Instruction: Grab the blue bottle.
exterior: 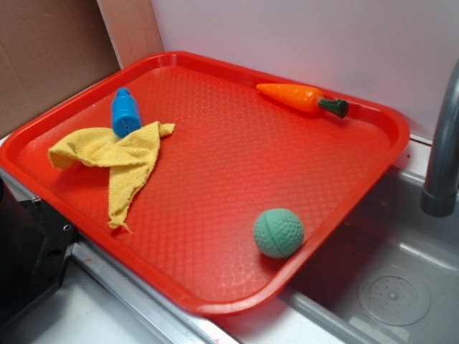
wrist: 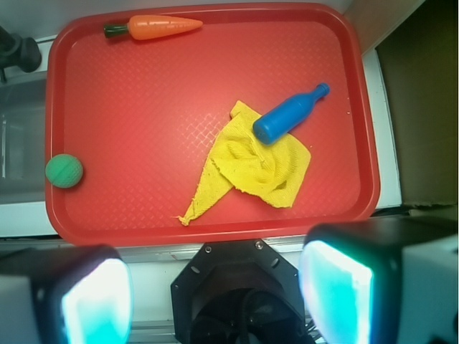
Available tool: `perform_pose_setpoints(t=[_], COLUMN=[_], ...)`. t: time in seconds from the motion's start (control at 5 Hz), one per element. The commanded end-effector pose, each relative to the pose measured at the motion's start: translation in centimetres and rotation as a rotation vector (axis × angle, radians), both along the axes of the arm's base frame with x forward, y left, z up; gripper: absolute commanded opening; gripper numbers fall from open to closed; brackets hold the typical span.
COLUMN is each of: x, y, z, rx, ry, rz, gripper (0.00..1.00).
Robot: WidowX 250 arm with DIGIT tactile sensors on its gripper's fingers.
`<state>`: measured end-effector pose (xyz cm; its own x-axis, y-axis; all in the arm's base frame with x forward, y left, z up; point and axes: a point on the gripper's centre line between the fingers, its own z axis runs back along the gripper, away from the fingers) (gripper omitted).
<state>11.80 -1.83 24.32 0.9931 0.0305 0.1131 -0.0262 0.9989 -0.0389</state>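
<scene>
The blue bottle (wrist: 288, 115) lies on its side on the red tray (wrist: 143, 107), its base resting on the edge of a crumpled yellow cloth (wrist: 258, 163) and its cap pointing to the upper right. In the exterior view the blue bottle (exterior: 125, 112) shows at the tray's (exterior: 237, 186) far left, just behind the yellow cloth (exterior: 118, 161). My gripper (wrist: 215, 301) hangs high above the tray's near edge, open, with nothing between its pale fingers (wrist: 337, 294). It is well apart from the bottle. The gripper itself is out of the exterior view.
An orange toy carrot (wrist: 154, 27) lies along the tray's far edge. A green ball (wrist: 64, 170) sits at the tray's left side. The robot's black base (wrist: 240, 287) is below my fingers. A sink basin (exterior: 387, 287) and grey faucet (exterior: 445, 143) border the tray.
</scene>
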Motion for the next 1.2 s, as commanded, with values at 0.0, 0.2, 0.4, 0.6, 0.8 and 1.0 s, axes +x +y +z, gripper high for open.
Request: perform_pose_setpoints(t=[0.0, 0.2, 0.4, 0.6, 0.8, 1.0], x=[0.0, 0.7, 1.5, 2.2, 3.2, 4.7], y=[0.0, 0.4, 0.8, 1.8, 3.3, 4.7], z=[0.0, -0.2, -0.5, -1.3, -2.8, -5.0], rx=[0.000, -0.008, -0.028, -0.058, -0.083, -0.077], ry=[0.000, 0.008, -0.003, -0.021, -0.038, -0.012], rz=[0.000, 0.045, 0.155, 0.346, 0.596, 0.778], gripper=[1.00, 1.00, 1.00, 1.00, 1.00, 1.00])
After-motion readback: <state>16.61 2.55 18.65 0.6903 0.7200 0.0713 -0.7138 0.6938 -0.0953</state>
